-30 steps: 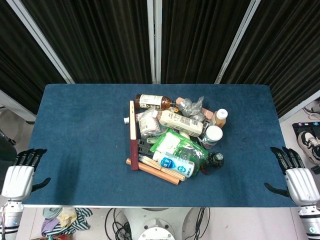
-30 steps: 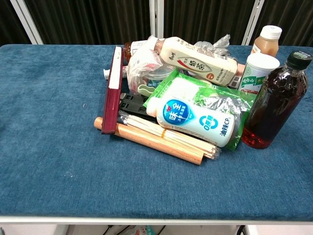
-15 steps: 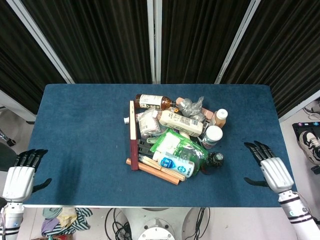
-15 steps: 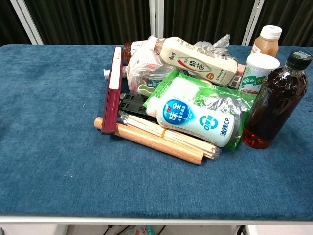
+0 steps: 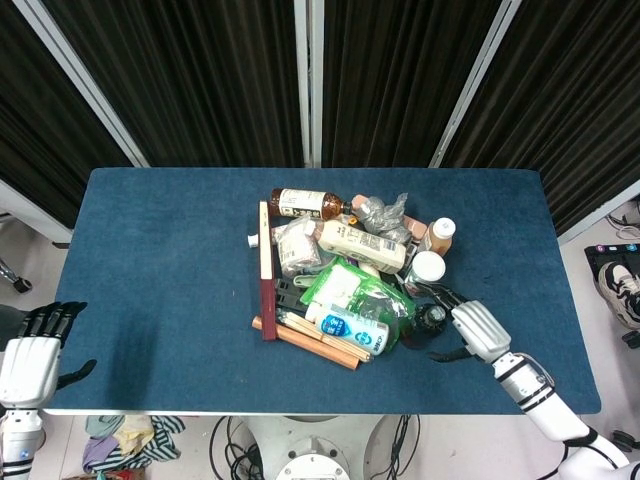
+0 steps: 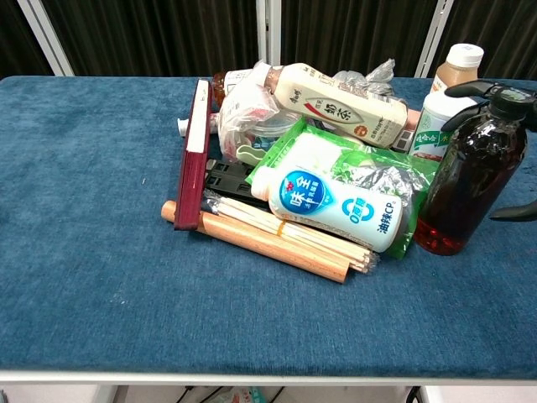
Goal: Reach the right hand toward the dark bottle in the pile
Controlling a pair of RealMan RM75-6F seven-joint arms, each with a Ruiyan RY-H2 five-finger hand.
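Observation:
The dark bottle [image 5: 432, 318] with a black cap stands upright at the pile's right front corner; the chest view shows its reddish-brown body [image 6: 468, 180]. My right hand [image 5: 470, 328] is just to its right, open. Its dark fingers [image 6: 470, 87] curve behind the cap and the thumb [image 6: 513, 211] shows at the frame's right edge. I cannot tell whether they touch the bottle. My left hand [image 5: 28, 355] hangs open beyond the table's front left corner, holding nothing.
The pile on the blue table [image 5: 150, 250] holds a milk-tea bottle [image 5: 360, 245], a brown tea bottle [image 5: 305, 203], a white-lidded cup [image 5: 425, 270], a green bag [image 5: 365, 295], a blue-and-white bottle [image 6: 331, 206], wooden sticks [image 5: 315, 340] and a dark red book [image 5: 266, 270].
My right hand has come in from the table's right front edge, leftward, up to the dark bottle. The left hand has dropped slightly. The pile has not moved.

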